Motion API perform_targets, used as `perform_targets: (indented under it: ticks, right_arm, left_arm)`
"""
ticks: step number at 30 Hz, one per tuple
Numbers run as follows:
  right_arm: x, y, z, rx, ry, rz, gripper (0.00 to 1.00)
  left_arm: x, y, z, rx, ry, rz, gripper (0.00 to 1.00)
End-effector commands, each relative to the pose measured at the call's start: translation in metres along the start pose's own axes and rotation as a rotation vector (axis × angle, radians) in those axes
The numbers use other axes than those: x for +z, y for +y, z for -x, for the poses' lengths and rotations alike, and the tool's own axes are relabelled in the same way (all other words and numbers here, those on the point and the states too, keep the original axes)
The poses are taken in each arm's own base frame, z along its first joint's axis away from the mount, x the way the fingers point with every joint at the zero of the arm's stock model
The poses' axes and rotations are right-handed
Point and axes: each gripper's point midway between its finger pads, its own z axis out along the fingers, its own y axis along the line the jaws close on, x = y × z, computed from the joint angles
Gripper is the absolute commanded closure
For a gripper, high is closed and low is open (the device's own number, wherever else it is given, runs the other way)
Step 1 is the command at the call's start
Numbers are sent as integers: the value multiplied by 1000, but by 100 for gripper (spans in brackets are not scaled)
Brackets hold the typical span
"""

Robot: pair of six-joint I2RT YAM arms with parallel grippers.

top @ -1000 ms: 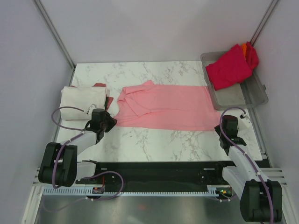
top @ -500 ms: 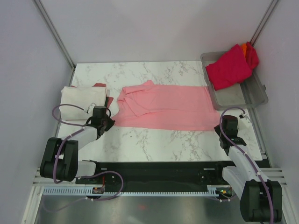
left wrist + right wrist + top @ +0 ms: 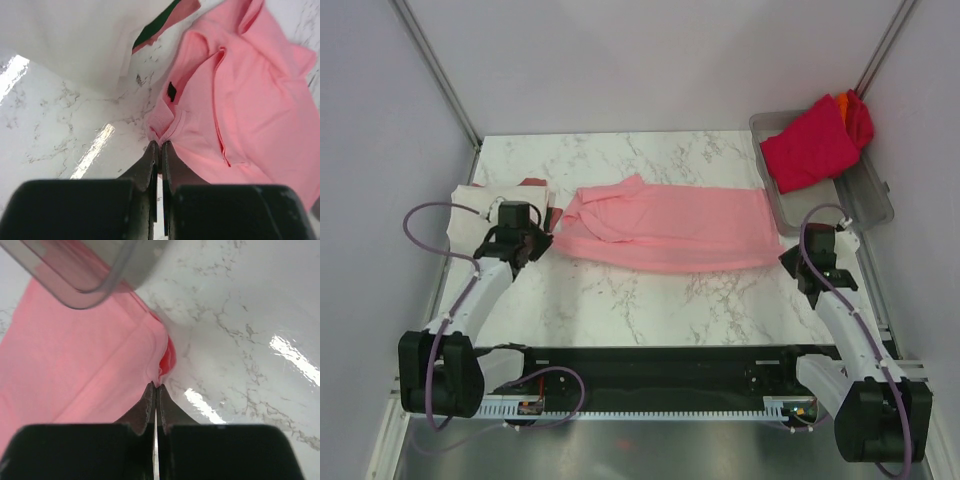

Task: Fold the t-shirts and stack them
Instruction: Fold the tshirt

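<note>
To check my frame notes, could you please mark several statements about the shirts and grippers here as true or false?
1. The left gripper is shut on the light pink cloth t-shirt's edge. True.
2. The crimson cloth t-shirt rests in the grey translucent plastic tray. True.
3. The right gripper hangs open over the tray. False: it is shut on the pink t-shirt's corner.
4. The folded cream-white cloth t-shirt lies in the tray. False: it lies on the marble table, at the left.
</note>
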Motion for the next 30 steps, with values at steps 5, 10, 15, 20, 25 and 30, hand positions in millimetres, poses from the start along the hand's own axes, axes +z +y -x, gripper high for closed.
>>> perform_targets:
  ticks: [5, 10, 15, 20, 25, 30]
  right_arm:
    - [-79, 83, 92, 46, -99, 152, 100]
    - [-80, 67, 63, 35, -18, 158, 100]
    - [-107, 67, 70, 22, -48, 217, 100]
    - [-174, 86, 110, 8, -161, 344, 100]
    - [-257, 99, 151, 58, -327, 524, 100]
    - [-291, 101, 176, 94, -420, 556, 100]
  left_arm:
    - [-88, -44, 95, -30, -138, -109, 98]
    - [-116, -42, 78, -14, -105, -168, 98]
    - [-145, -38, 77, 1, -136, -198, 98]
    - [-232, -61, 109, 44, -256, -303, 98]
    - [-322, -75, 130, 48, -399, -431, 98]
    - [-352, -76, 143, 36, -472, -443, 98]
